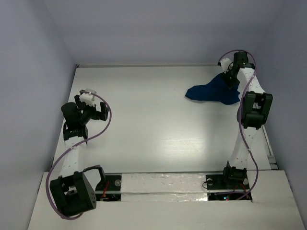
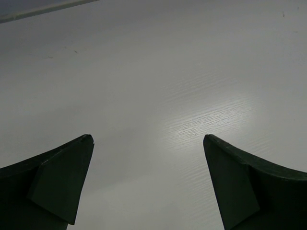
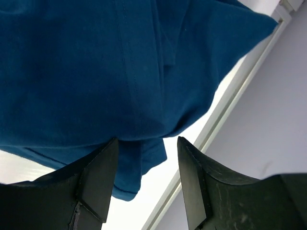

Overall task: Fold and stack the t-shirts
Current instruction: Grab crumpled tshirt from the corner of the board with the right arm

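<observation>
Well, the crumpled dark blue cloth t-shirt (image 1: 213, 92) lies in a loose heap at the far right of the flat white worktop (image 1: 153, 110), close to the pale grey wall (image 1: 288, 72) on that side and well apart from the left arm. From above, the heap spreads out to a point toward the left and bunches up higher at its right end, where the right arm (image 1: 252, 108) reaches out from its base at the near edge and comes down over it. The right claw (image 3: 147, 140) is open: its two black fingers (image 3: 98, 179) stand apart, and in the wrist view a hanging fold of the blue cloth, with a stitched seam running down it, sits in the top of the gap between them, passing beneath the left finger, while a strip of white shows between the cloth and the other finger. Beyond the cloth that view catches the worktop's white edge strip (image 3: 225, 110) and the wall just beside it. The left claw (image 2: 147, 137) is spread wide open, holding nothing, its dark fingertips hovering over bare worktop on the left side, with a purple cable (image 1: 106, 122) looping along that arm
</observation>
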### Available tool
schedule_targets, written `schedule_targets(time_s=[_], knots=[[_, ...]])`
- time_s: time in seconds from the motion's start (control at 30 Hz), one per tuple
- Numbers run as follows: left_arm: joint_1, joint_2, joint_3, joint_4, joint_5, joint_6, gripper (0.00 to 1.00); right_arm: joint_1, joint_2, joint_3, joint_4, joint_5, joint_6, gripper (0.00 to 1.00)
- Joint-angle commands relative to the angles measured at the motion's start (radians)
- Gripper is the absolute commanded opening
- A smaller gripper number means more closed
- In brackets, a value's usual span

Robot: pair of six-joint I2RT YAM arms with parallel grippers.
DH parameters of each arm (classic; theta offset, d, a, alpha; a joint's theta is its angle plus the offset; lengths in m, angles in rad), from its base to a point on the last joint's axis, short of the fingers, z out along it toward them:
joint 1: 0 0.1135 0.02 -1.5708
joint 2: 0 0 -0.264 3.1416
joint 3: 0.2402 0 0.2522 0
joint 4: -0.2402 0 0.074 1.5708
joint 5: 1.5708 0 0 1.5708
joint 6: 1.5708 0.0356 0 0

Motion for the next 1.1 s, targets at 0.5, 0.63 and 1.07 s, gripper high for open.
schedule_targets(time_s=[0.5, 0.63, 1.07], knots=[[-0.002, 0.004, 0.006, 0.045, 0.005, 0.003, 0.99, -0.001, 0.08, 0.183, -0.163, -0.101, -0.031, 0.57], [-0.002, 0.009, 0.009, 0.048, 0.008, 0.0, 0.99, -0.001, 0.084, 0.168, -0.169, -0.098, -0.036, 0.57], [-0.002, -0.003, 0.001, 0.042, 0.003, 0.003, 0.99, -0.001, 0.107, 0.18, -0.192, -0.123, -0.034, 0.44]])
